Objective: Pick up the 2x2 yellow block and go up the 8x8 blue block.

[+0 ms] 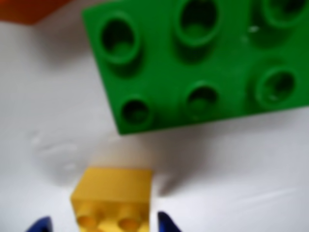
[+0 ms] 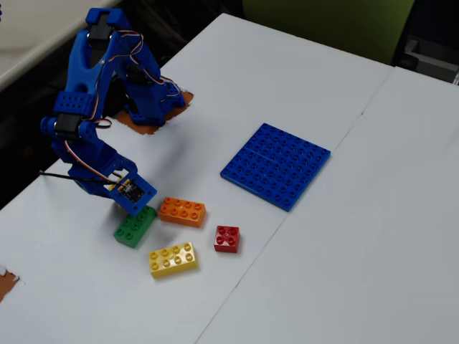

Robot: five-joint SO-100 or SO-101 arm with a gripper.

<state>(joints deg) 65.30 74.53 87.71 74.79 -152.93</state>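
Wrist view put the 2x2 yellow block (image 1: 113, 191) at the bottom of the frame, between the two blue tips of my gripper (image 1: 104, 225). My jaws stood apart, one on each side. White table showed between the left tip and the block, and the right tip sat just beside it; the picture was too soft to tell whether that one touched. Just beyond the block lay a green brick (image 1: 203, 63), long and angled across most of the frame, and a corner of an orange brick (image 1: 29, 10) showed at the upper left.

From the fixed view, my gripper (image 2: 131, 201) pointed down at the table right behind the green brick (image 2: 136, 226), and my own body hid the small yellow block. The orange brick (image 2: 182, 211) lay just right of the green one. A longer yellow brick (image 2: 173, 259) and a red brick (image 2: 226, 239) lay nearer the camera. The 8x8 blue block (image 2: 276, 165) lay flat, well apart to the right.

The table (image 2: 344, 272) was plain white, with a seam running across it.
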